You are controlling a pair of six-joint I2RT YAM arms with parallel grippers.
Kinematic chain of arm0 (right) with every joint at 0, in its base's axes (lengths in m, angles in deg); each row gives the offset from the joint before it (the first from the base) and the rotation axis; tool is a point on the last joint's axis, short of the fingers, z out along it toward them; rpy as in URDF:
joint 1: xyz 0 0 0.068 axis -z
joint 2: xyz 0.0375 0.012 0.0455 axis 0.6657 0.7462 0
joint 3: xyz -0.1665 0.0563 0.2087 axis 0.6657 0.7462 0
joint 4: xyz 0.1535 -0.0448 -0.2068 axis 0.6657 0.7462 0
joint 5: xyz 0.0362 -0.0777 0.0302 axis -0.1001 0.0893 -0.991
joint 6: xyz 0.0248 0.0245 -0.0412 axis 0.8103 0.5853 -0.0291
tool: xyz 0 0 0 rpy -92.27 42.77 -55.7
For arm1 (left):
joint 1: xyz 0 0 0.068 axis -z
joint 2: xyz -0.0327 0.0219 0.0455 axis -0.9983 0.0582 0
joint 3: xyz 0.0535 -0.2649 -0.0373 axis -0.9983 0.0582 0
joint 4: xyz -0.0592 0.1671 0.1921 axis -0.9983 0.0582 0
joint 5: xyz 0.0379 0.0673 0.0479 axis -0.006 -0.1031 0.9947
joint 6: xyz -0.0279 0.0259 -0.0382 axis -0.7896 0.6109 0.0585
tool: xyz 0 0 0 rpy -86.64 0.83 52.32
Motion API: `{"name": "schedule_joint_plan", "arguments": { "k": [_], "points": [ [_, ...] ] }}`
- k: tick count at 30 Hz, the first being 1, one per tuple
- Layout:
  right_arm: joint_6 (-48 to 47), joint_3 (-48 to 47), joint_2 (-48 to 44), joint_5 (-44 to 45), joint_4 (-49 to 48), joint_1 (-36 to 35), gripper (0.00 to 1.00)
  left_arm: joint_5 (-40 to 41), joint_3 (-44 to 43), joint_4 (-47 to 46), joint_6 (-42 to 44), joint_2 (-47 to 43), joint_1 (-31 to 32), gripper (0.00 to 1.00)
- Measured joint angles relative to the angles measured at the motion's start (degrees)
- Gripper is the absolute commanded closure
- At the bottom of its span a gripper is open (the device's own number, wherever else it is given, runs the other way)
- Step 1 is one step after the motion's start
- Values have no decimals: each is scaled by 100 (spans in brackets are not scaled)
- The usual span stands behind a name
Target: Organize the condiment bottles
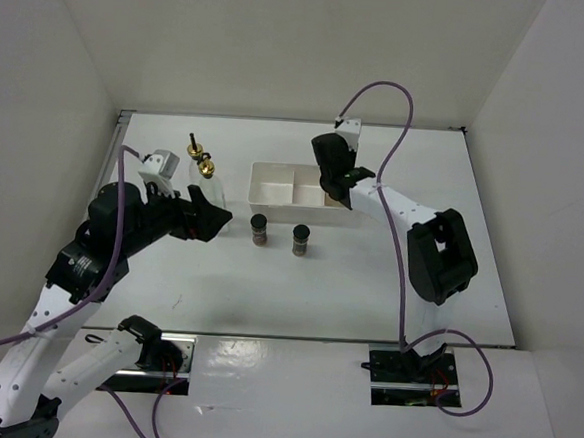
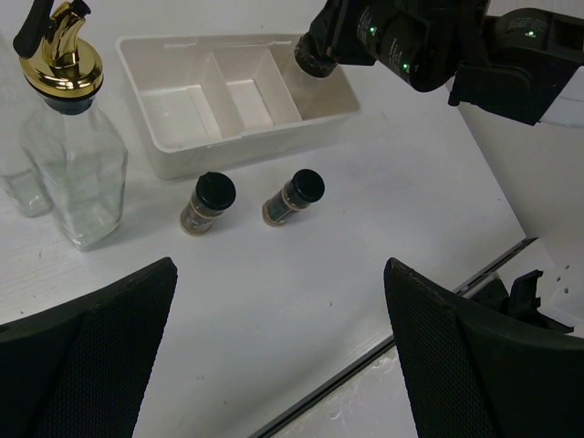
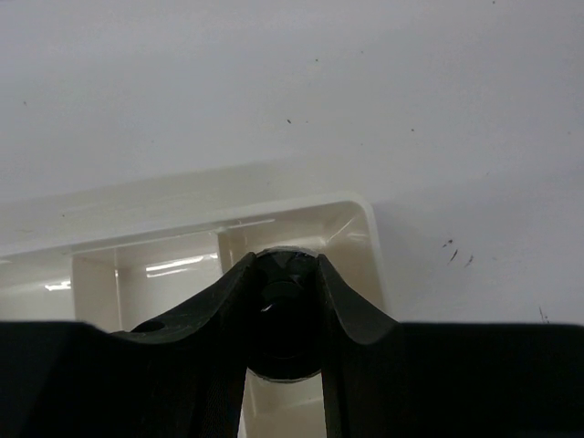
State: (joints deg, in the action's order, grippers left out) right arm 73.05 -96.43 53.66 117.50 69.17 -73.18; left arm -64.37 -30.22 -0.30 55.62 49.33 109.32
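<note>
We noted right gripper point(image 3: 285, 274) clamping black-capped jar point(image 2: 315, 57) over tray's point(image 2: 164, 162) end compartment, left gripper point(image 2: 283, 351) open; dark jars point(image 2: 205, 203), glass bottles point(image 2: 73, 173) outside.

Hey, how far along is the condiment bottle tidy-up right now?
Done: nothing yet; the white tray has two bare compartments. In hand: the right pincer is shut on a black-capped jar at the tray's end compartment, not released. Left: two dark spice jars stand on the table before the tray, and two glass pourer bottles stand beside the open left pincer.
</note>
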Motion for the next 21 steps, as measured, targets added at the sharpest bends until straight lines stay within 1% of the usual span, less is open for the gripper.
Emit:
{"name": "schedule_joint_plan", "arguments": {
  "k": [10,11,12,13,14,15,16,17,18,21],
  "points": [
    [94,162,114,-101,-186,188,100,37,-35,26,2,2,0,0],
    [92,162,122,-105,-205,199,96,39,-35,35,2,2,0,0],
    [92,162,131,-111,-216,205,92,44,-35,46,2,2,0,0],
    [90,162,140,-116,-229,225,81,52,-35,57,2,2,0,0],
    [87,162,146,-116,-245,225,65,57,-35,72,2,2,0,0],
    [87,160,153,-116,-247,232,26,68,-35,94,0,2,0,0],
    [142,160,155,-116,-249,234,14,72,-35,116,0,0,0,0],
    [142,153,162,-114,-243,236,7,74,-35,133,2,-4,0,0],
    [166,151,164,-116,-238,238,3,74,-35,160,0,-11,0,0],
    [236,151,155,-149,-212,240,2,118,-35,223,0,-79,0,0]
  ]
}}
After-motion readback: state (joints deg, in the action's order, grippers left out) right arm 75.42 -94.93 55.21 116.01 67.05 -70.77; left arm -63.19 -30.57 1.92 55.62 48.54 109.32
